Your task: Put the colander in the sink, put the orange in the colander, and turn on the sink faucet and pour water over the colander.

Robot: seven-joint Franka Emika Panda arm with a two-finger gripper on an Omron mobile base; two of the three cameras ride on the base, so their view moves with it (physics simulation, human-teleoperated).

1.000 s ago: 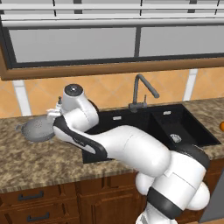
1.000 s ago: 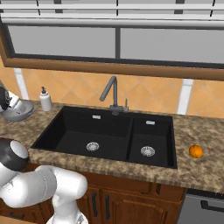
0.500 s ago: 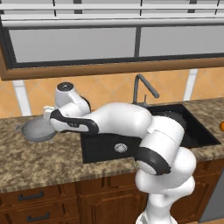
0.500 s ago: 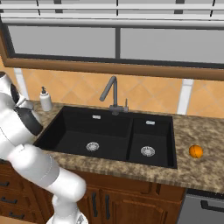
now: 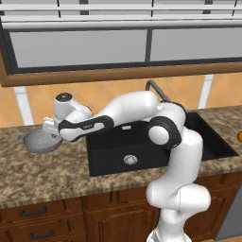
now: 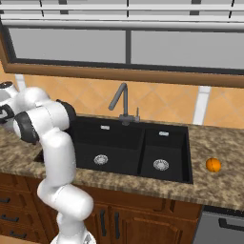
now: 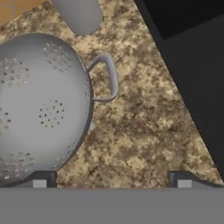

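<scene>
I'm on step one, fetching the colander: it sits on the granite countertop at left of the hand view, w/ the black sink at upper right. Jaws are spread wide, gripping nothing, hovering just beside its rim. Next I'd shift toward the looped handle, drop and clamp; orange waits at far right in the right base view.
</scene>
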